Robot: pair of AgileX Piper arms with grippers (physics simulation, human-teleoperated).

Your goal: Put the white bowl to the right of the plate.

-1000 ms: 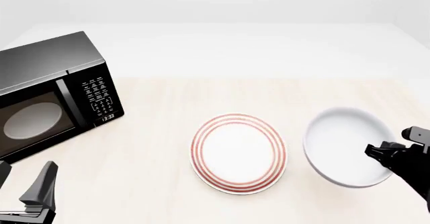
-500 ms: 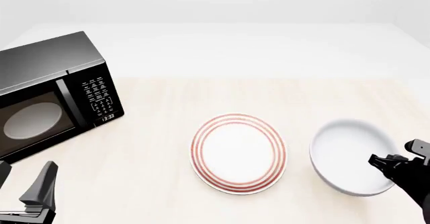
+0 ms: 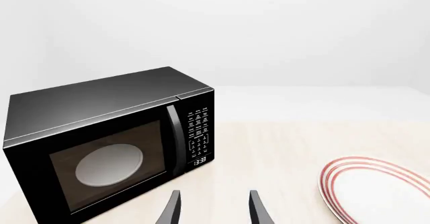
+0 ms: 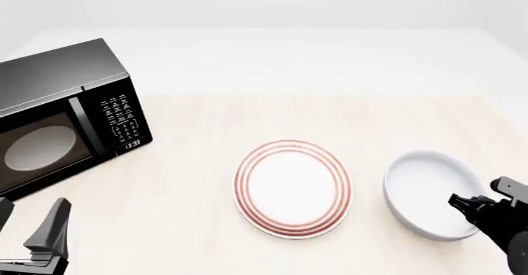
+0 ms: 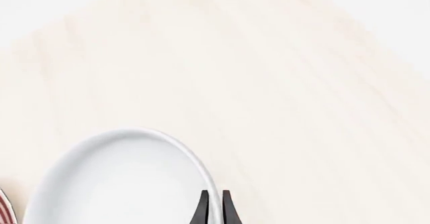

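White bowl (image 4: 429,194) is at about three o'clock from the plate (image 4: 293,188), just beside it with a narrow strip of wood between them. It looks still tipped in the grip, not yet resting level on the counter. The right gripper (image 5: 213,204) has its jaws pinched narrow on the bowl's rim, one finger inside the wall and one outside, at the bowl's four-o'clock edge in the front view. The move ahead turns on that: the rim lies right between the jaws, so they need only part and lift clear. The bowl is round, with no long axis to mind. The left gripper (image 3: 213,209) hangs far off at eight o'clock, near the microwave (image 4: 62,120), jaws wide and holding nothing.
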